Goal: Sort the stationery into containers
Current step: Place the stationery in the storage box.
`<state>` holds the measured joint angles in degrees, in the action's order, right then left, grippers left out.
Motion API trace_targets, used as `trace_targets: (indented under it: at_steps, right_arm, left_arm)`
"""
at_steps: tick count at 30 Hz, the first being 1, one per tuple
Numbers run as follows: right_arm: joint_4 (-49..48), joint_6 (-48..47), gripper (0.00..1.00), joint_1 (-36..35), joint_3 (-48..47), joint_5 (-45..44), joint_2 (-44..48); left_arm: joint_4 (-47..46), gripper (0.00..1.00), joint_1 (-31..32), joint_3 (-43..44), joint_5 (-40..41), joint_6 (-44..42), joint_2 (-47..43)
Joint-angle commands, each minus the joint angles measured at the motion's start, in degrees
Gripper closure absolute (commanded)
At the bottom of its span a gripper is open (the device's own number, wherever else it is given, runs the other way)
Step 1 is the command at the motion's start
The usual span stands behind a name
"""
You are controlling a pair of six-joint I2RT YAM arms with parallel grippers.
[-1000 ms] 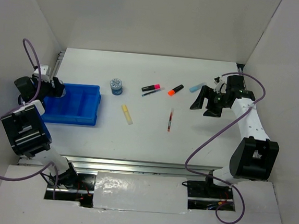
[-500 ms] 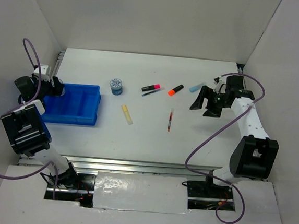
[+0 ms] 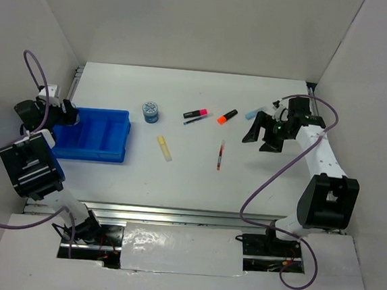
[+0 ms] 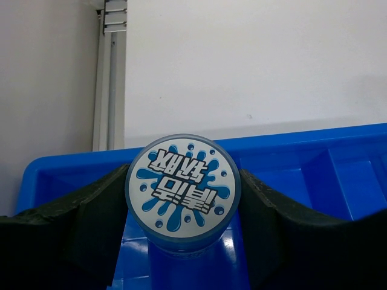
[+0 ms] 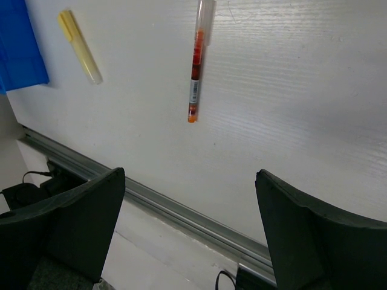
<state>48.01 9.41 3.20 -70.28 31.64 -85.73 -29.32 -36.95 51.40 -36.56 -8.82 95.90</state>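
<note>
My left gripper (image 3: 67,114) is shut on a round blue-white roll (image 4: 182,188) and holds it over the left end of the bright blue tray (image 3: 118,119); the tray's rim also shows in the left wrist view (image 4: 290,138). A second roll (image 3: 150,111) stands on the table. The pink marker (image 3: 196,113), dark pen (image 3: 197,121), orange-black marker (image 3: 227,116), light blue marker (image 3: 253,113), red pen (image 3: 220,154) and pale yellow marker (image 3: 164,148) lie loose. My right gripper (image 3: 262,136) is open and empty, above the table right of the red pen (image 5: 196,72).
White walls close in the table on three sides. A metal rail (image 5: 181,211) runs along the near edge. Another rail (image 4: 109,72) runs behind the tray at the left wall. The pale yellow marker (image 5: 80,47) and the tray's corner (image 5: 21,42) show in the right wrist view.
My left gripper has shifted slightly left over the tray's end with the roll in it. My right gripper has edged slightly left, still open.
</note>
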Motion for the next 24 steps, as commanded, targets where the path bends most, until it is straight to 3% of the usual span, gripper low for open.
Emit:
trace_targets:
  at_steps: [1, 11, 13, 14, 16, 24]
  right_arm:
    - [-1.25, 0.52, 0.06, -0.92, -0.65, -0.43, 0.04]
    - [-1.43, 1.23, 0.06, -2.06, -1.26, -0.52, -1.28]
    - [-1.43, 1.31, 0.06, -2.41, -1.26, -0.70, -1.28]
    - [-1.25, 1.14, 0.06, -2.50, -1.26, -0.70, -1.28]
    - [-0.99, 1.14, 0.06, -2.50, -1.61, -0.79, -1.71]
    - [0.42, 0.70, 0.06, -2.59, -2.49, -1.14, -1.81]
  left_arm:
    - [-6.36, 0.95, -0.32, 1.87, -3.43, -0.59, 1.31]
    - [-8.55, 0.95, -0.14, 1.08, -3.79, -0.15, 3.68]
    - [-9.43, 0.91, -0.23, 0.55, -4.22, 0.38, 3.94]
    - [-10.40, 0.80, -0.23, 0.02, -4.92, 0.56, 4.21]
    - [-11.98, 0.74, -0.14, -1.03, -5.19, 1.87, 4.56]
    - [-15.50, 0.63, -0.14, -2.88, -5.37, 3.02, 5.79]
